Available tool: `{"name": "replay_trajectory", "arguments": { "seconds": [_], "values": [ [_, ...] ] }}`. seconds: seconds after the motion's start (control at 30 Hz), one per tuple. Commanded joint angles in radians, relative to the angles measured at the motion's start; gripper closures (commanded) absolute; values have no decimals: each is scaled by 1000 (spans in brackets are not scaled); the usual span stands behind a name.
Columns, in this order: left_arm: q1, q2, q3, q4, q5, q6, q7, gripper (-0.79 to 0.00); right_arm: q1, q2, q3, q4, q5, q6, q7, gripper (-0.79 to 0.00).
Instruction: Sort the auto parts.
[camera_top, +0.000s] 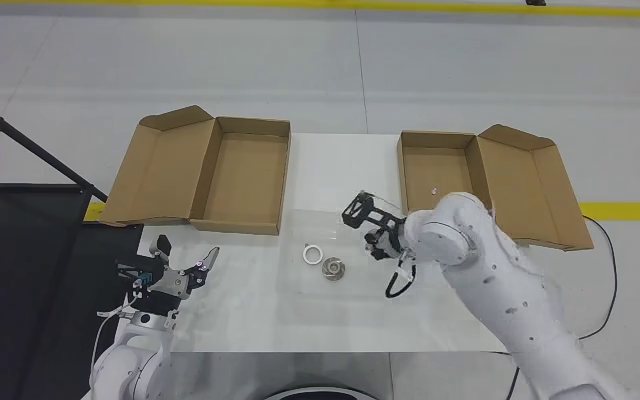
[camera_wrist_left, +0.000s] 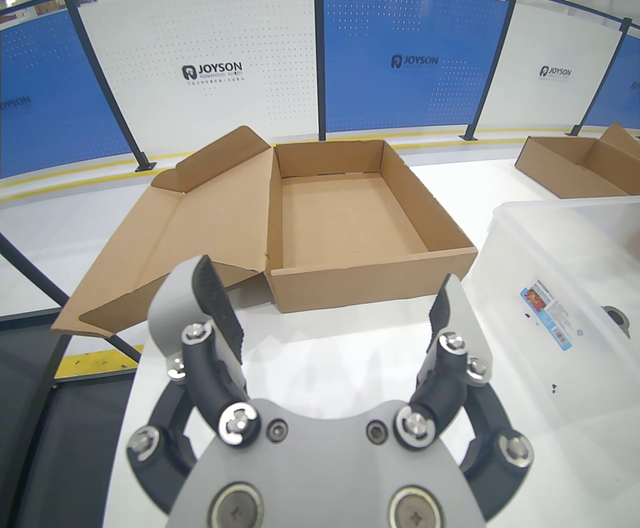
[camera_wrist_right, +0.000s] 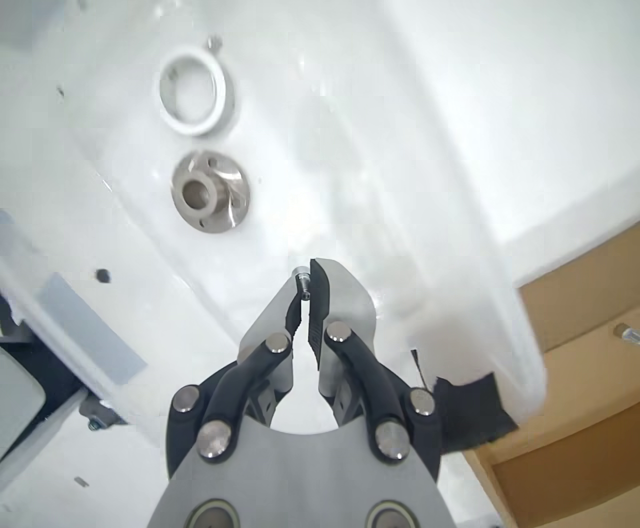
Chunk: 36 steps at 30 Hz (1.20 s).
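Now a small bolt (camera_wrist_right: 301, 275) is pinched by the right gripper (camera_wrist_right: 304, 285) over the clear bin (camera_wrist_right: 475, 150); the left gripper (camera_wrist_left: 325, 280) is spread open.

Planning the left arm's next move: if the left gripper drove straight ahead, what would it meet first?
Probably the near wall of the cardboard box, though depth is unclear.

Glossy metal flange (camera_wrist_right: 210, 192), translucent plastic bin (camera_wrist_left: 550, 207), matt cardboard box (camera_wrist_left: 345, 215)
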Motion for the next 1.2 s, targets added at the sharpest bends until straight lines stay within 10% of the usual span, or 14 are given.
{"name": "replay_trajectory", "arguments": {
  "seconds": [0.0,0.3,0.63,0.93,1.17],
  "values": [
    [0,0,0,0,0,0,0,-785,-23,12,79,-17,65,4,-39,0],
    [0,0,0,0,0,0,0,-785,-177,52,431,10,543,-125,-298,0],
    [0,0,0,0,0,0,0,-785,-206,63,542,142,897,-288,-390,0],
    [0,0,0,0,0,0,0,-785,-216,79,568,128,844,-289,-397,0],
    [0,0,0,0,0,0,0,-785,-188,90,498,39,329,97,-425,0]
  ]
}}
